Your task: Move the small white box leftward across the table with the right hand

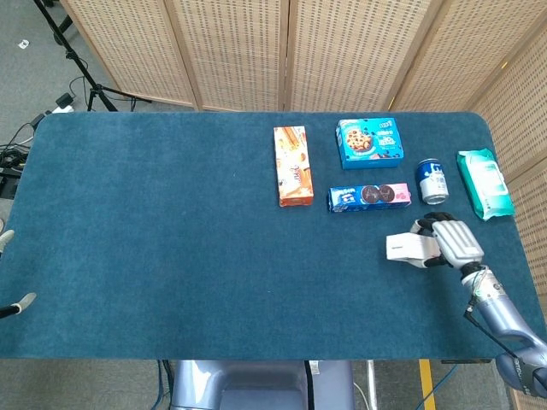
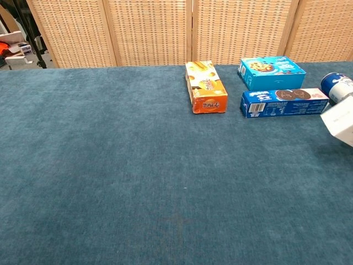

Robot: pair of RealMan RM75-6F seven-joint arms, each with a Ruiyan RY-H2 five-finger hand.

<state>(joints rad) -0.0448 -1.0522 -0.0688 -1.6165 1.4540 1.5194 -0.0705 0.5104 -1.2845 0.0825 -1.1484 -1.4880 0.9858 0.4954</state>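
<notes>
The small white box (image 1: 405, 247) is gripped by my right hand (image 1: 446, 243) at the right side of the blue table, just below the long blue cookie box (image 1: 369, 197). In the head view the hand's fingers wrap the box's right end. The chest view catches only a corner of the small white box (image 2: 340, 122) at the right edge, seemingly raised off the cloth; the hand itself is outside that view. My left hand shows only its fingertips, at the left edge of the head view.
An orange snack box (image 1: 291, 166), a blue cookie carton (image 1: 369, 142), a blue can (image 1: 432, 181) and a teal wipes pack (image 1: 484, 182) stand behind the box. The blue table (image 1: 171, 239) stretches to the left. Wicker screens line the back.
</notes>
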